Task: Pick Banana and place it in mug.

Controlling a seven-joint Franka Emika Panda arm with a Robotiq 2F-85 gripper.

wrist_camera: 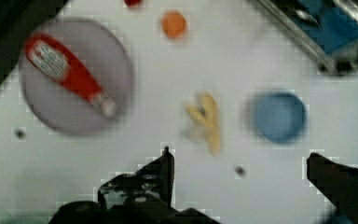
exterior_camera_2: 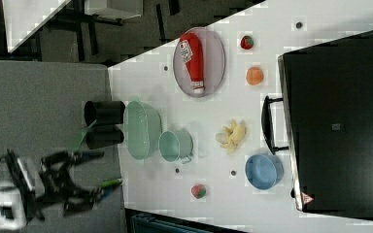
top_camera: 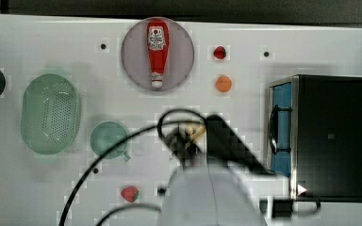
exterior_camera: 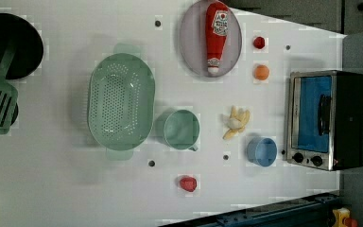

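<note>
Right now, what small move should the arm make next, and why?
Probably lower straight toward the banana. The gripper is open and above the table, with nothing between its fingers, and the banana lies on the table between the mug and the blue cup, not yet grasped.

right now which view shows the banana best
The left view: the banana lies unobstructed between the mug and blue cup. The right view shows it clearly too; the wrist view blurs it; the top view's arm mostly hides it.

White table (exterior_camera_2: 272, 29) stands on dark floor (exterior_camera_2: 126, 29); beside the table, possibly a grey mat (exterior_camera_2: 39, 97).
</note>
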